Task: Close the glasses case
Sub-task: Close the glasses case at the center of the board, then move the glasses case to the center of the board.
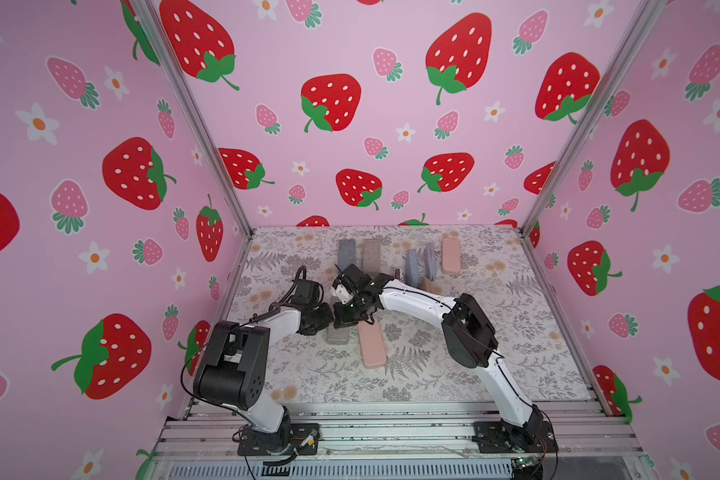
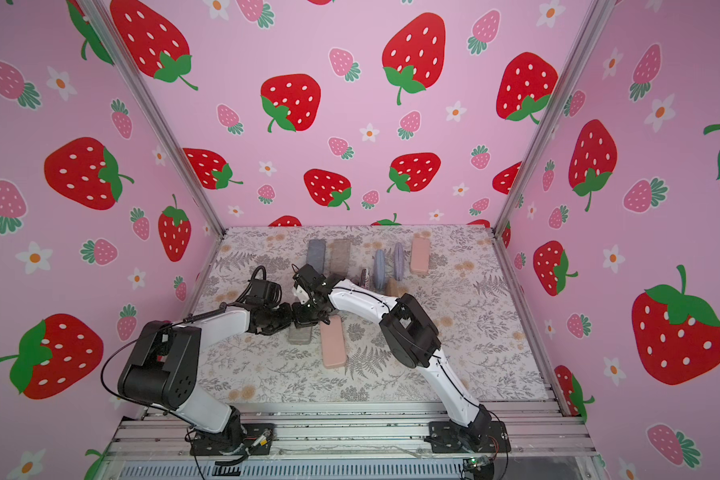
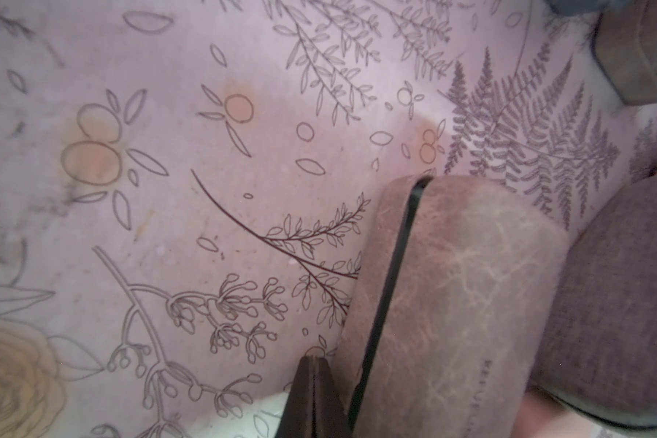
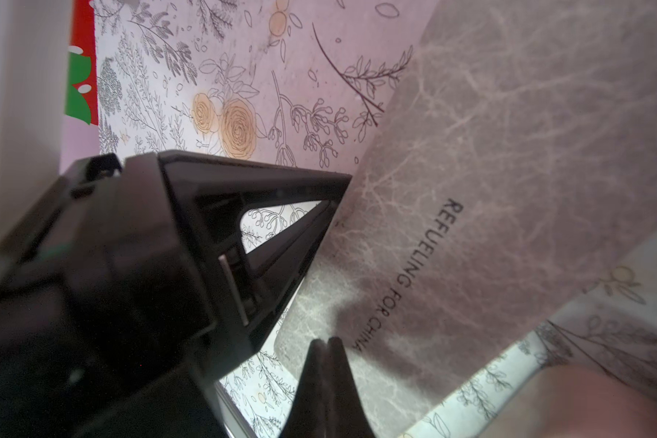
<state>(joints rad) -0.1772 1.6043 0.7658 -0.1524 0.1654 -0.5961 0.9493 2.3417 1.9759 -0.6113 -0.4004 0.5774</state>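
The glasses case is grey with a marbled look and lies on the floral mat under both wrists; it also shows in the other top view. In the left wrist view the glasses case has its lid down, with a thin dark line along the side seam. My left gripper is shut and empty, its tip beside the case's long side, also seen in the right wrist view. My right gripper is shut and empty, just over the printed lid.
A pink case lies right beside the grey one. Several more cases stand along the back, among them a taupe one and a pink one. A woven case shows beside the grey one. Walls enclose three sides.
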